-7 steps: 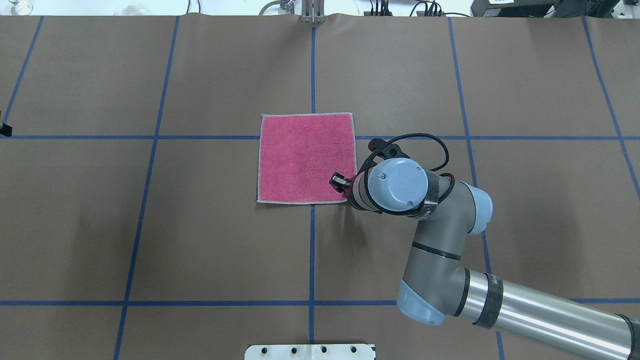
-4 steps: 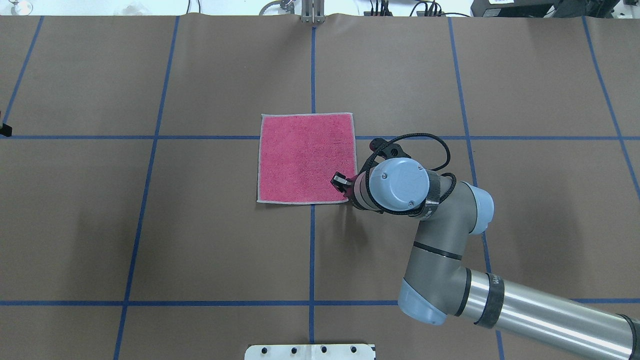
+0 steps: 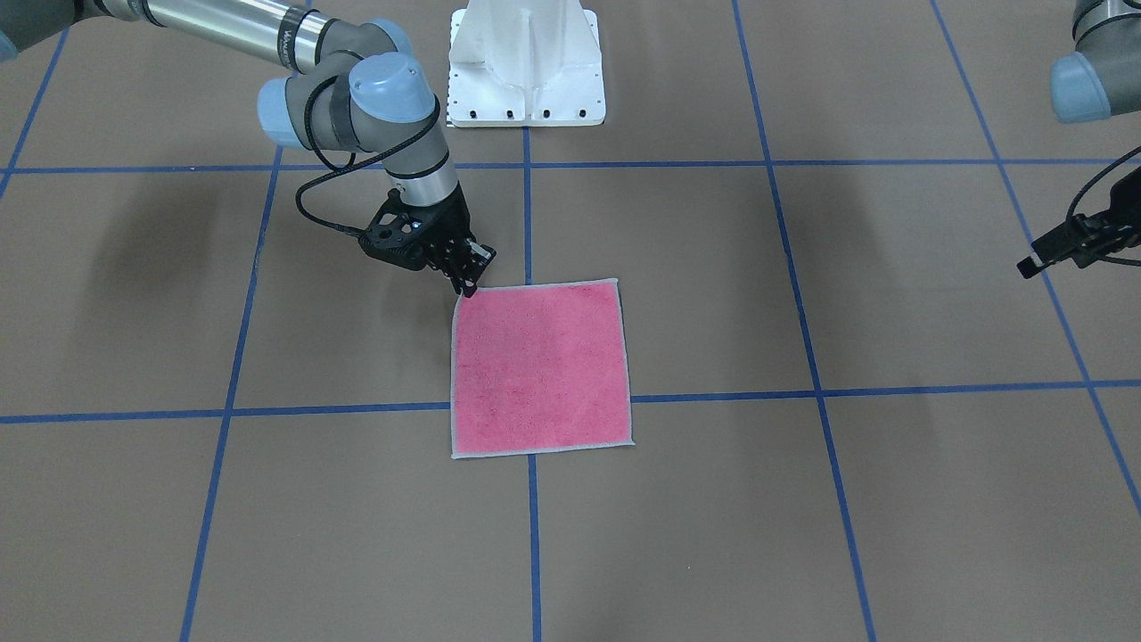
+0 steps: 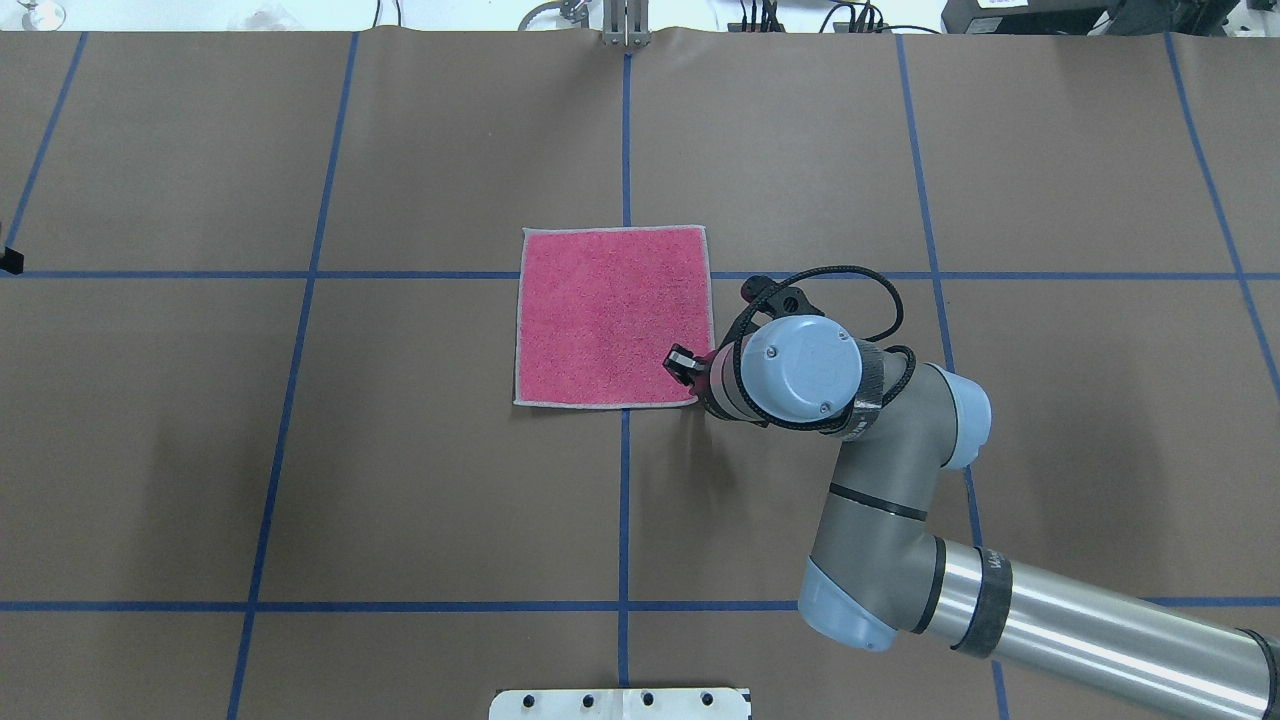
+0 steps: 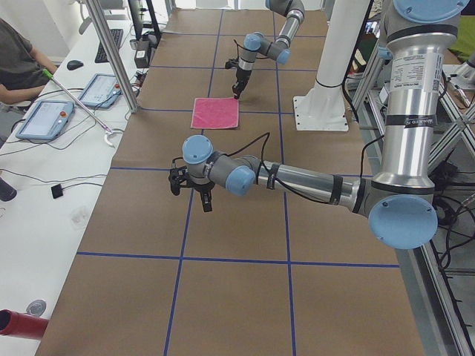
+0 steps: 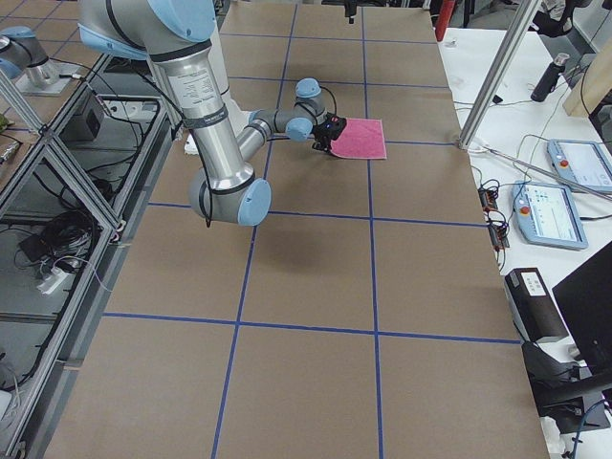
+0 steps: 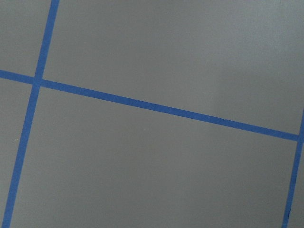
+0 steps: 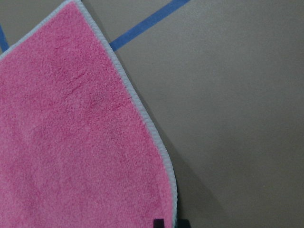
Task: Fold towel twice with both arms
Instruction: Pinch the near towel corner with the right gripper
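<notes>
Pink face up, the towel [image 4: 610, 315] is lying flat mid-way across the table [image 4: 400, 450], near square with no clear long axis, its edges running along the blue tape lines [image 4: 625, 130]. Your right gripper [image 3: 467, 283] is pinching the towel's robot-side corner. Your left gripper [image 3: 1034, 261] is hanging well apart, and its jaws are wide open.
</notes>
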You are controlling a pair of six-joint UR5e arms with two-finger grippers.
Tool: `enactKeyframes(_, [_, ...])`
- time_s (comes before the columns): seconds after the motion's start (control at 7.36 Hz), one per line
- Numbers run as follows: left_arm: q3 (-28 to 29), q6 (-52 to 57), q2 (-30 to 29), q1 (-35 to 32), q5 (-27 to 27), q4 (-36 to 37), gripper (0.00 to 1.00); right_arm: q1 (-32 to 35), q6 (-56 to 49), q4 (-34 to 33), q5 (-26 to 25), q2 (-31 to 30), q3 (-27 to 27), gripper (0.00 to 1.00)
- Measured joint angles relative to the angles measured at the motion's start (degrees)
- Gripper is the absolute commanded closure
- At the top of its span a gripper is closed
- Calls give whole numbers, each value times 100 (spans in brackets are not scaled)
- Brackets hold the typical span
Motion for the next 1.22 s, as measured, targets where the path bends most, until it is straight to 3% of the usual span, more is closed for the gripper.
enactKeyframes(0.27, [1,0,0,0,0,1,0,0,-2,-1,0,-7,6,82])
enactKeyframes(0.54, [0,-125,-7,9,5,-10,0,0,-8,0,0,-12,7,99])
enactKeyframes(1.22, [-4,-555,-106,146,20,-110,0,17,-18,-12,3,-60,80,100])
